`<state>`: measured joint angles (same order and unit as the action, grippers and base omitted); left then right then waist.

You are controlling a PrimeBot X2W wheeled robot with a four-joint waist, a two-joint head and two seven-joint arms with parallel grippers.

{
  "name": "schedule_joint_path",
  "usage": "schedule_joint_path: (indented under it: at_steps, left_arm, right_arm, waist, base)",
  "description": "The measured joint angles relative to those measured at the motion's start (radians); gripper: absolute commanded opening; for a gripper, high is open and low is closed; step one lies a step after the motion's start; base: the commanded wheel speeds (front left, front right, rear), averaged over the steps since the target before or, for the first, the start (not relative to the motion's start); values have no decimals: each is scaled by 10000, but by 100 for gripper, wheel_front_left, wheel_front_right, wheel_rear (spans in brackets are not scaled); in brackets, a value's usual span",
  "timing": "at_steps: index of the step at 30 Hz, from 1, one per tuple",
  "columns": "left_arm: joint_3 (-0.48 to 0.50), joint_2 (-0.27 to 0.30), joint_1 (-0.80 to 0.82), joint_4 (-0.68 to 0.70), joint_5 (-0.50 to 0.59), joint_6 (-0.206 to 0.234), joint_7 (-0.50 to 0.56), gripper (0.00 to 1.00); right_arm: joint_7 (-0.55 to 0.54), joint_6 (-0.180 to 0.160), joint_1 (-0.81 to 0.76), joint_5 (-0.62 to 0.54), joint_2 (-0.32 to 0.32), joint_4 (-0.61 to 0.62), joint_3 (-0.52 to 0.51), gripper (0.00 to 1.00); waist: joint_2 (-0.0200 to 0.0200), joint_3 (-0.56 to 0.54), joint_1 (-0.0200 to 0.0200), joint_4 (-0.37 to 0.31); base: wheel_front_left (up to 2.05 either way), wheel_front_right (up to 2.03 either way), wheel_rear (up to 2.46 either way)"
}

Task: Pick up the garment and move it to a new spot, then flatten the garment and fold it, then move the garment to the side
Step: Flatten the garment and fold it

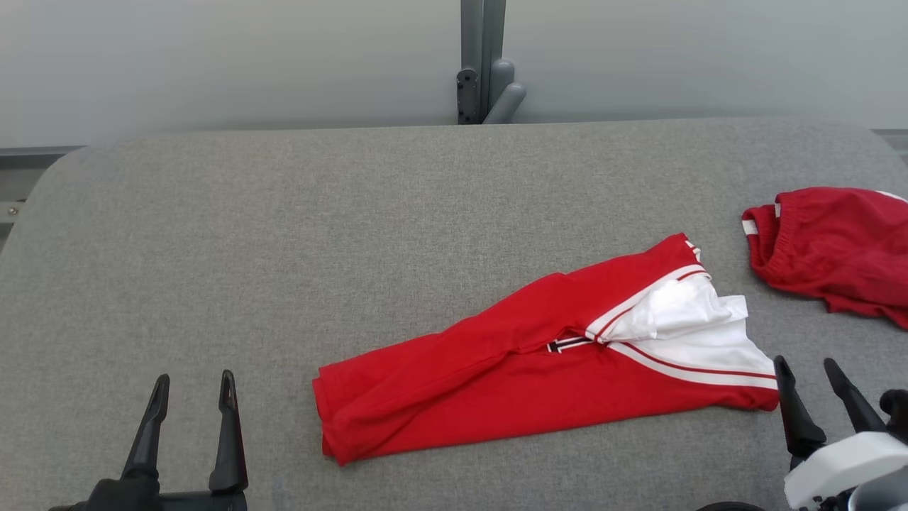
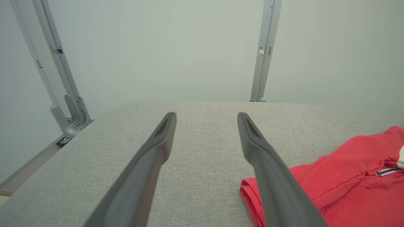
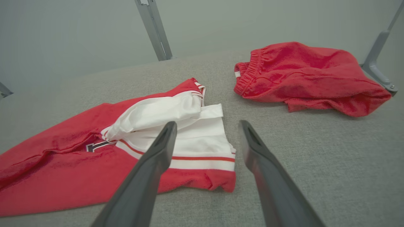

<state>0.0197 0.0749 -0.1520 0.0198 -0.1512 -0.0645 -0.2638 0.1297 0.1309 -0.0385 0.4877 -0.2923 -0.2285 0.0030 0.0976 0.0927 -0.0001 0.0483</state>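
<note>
Two grippers stand spread wide and empty at either end of a loosely doubled garment on a grey table. The garment lies right of centre, slanting from near-left to far-right. The right gripper sits just beside its white end, while the left gripper hangs apart from its red end, over bare cloth.

The garment looks loosely doubled and bunched, so the flattening and folding likely remain, and that is where it could go wrong. A pinch that catches only the top layer would peel the layers apart. A lift from one end alone would let the long strip sag and unroll. The loose white flap, bunched and raised, could slip out of the fold. Dragging rather than lifting may rumple the underside against the table's coarse weave. A second garment lies crumpled near the right edge, so a move that way risks piling one on the other.

The garment is soft red knit, loosely doubled into a long, narrow band with rounded, puffy edges. Its white panel carries thin red stripes, and a small dark mark sits at mid-length. The second garment shows a gathered elastic band. The table is covered in flat, flecked grey fabric, with rounded corners.
</note>
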Motion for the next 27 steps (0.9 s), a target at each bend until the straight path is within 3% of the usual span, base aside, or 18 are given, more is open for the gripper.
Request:
schedule_joint_path:
  at_steps: [7,14,27]
  left_arm:
    - [130,-196,-848,453,474,33,-2,100]
    - [6,-232,-1070,422,483,21,-2,100]
    - [-616,-242,-499,359,479,-29,-2,100]
  right_arm:
    - [1212,0,-424,-1933,671,-1189,-1152,100]
    - [1262,0,220,-1902,911,-2410,-1066,100]
    - [-1156,2,3951,-750,31,-5005,-640,100]
  waist:
    - [0,-436,0,73]
    - [0,-485,0,346]
    - [-3,525,0,937]
  base:
    - [0,0,0]
    - [0,0,0]
    - [0,0,0]
